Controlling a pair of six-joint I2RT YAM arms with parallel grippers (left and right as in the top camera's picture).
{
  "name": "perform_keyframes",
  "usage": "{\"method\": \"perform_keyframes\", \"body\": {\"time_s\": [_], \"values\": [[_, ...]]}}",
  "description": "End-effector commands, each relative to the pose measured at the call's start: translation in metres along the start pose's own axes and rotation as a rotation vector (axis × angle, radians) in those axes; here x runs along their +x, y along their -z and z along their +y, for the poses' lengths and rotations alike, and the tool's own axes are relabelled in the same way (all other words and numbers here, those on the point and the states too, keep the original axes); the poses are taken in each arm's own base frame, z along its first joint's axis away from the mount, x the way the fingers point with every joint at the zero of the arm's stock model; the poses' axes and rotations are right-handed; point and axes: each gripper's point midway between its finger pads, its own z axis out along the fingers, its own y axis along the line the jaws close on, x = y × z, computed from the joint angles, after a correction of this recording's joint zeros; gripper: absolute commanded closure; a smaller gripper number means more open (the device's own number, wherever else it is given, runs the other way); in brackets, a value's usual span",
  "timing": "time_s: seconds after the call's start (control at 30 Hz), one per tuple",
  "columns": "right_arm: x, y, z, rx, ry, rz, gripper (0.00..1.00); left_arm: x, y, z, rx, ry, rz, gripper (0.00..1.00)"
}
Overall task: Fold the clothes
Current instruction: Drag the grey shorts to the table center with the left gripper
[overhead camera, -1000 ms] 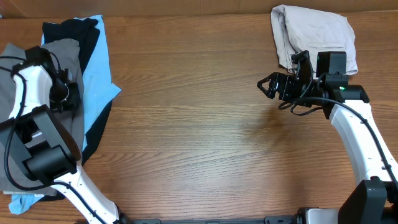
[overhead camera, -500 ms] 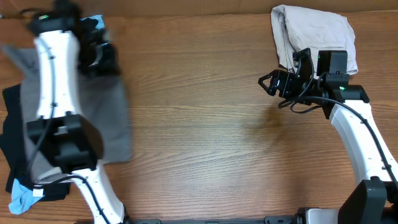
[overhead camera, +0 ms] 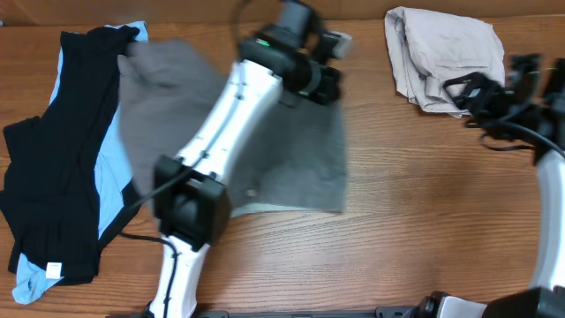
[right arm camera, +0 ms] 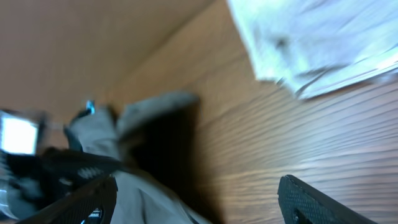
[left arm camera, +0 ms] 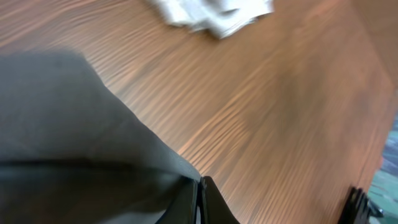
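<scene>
The left gripper, pinching an edge of the grey shorts, holds them draped across mid-table, apparently to give them bare wood for folding; the right gripper hangs spread beside the beige shorts; black shorts lie far left.

So the spread-out shorts lie across the middle of the table, a bit left of centre, with the left gripper at their far right corner. Over at the left edge there's a pile: the long shorts on top of another garment. The folded shorts sit in the far right corner, with the right gripper just beside them.
</scene>
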Motion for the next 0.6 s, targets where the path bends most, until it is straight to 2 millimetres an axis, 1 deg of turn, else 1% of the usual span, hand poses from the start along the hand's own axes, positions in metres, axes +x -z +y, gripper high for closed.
{"method": "perform_keyframes", "body": {"time_s": [0.0, 0.03, 0.07, 0.13, 0.17, 0.23, 0.27, 0.33, 0.43, 0.5, 0.57], "values": [[-0.015, 0.028, 0.005, -0.002, 0.007, -0.075, 0.13, 0.000, -0.033, -0.029, 0.068, -0.004, 0.006, 0.89], [-0.016, 0.030, 0.003, 0.002, 0.007, -0.078, 0.13, 0.001, -0.042, -0.034, 0.076, -0.019, 0.007, 0.71], [-0.015, 0.030, 0.002, 0.005, 0.017, -0.077, 0.12, 0.001, -0.047, -0.039, 0.082, -0.030, 0.007, 0.43], [-0.012, 0.030, 0.001, 0.010, 0.038, -0.065, 0.10, 0.000, -0.050, -0.039, 0.076, -0.037, 0.002, 0.06], [-0.010, 0.030, 0.001, 0.012, 0.049, -0.056, 0.09, -0.001, -0.050, -0.036, 0.064, -0.037, -0.004, 0.00], [-0.005, 0.029, 0.001, 0.015, 0.062, -0.038, 0.08, -0.010, -0.040, -0.027, 0.048, -0.030, -0.029, 0.00], [-0.003, 0.028, 0.000, 0.020, 0.058, -0.029, 0.08, -0.020, -0.024, -0.016, 0.033, -0.008, -0.054, 0.00], [0.001, 0.028, -0.001, 0.022, 0.061, -0.013, 0.08, -0.032, 0.001, 0.000, 0.009, 0.037, -0.084, 0.00], [0.008, 0.025, 0.001, 0.023, 0.067, 0.012, 0.08, -0.047, 0.054, 0.029, -0.024, 0.106, -0.126, 0.00], [0.014, 0.017, 0.009, 0.015, 0.112, 0.039, 0.09, -0.050, 0.086, 0.047, -0.039, 0.139, -0.149, 0.00], [0.021, 0.005, 0.012, 0.043, 0.142, 0.066, 0.09, -0.050, 0.116, 0.065, -0.050, 0.161, -0.169, 0.00]]}}
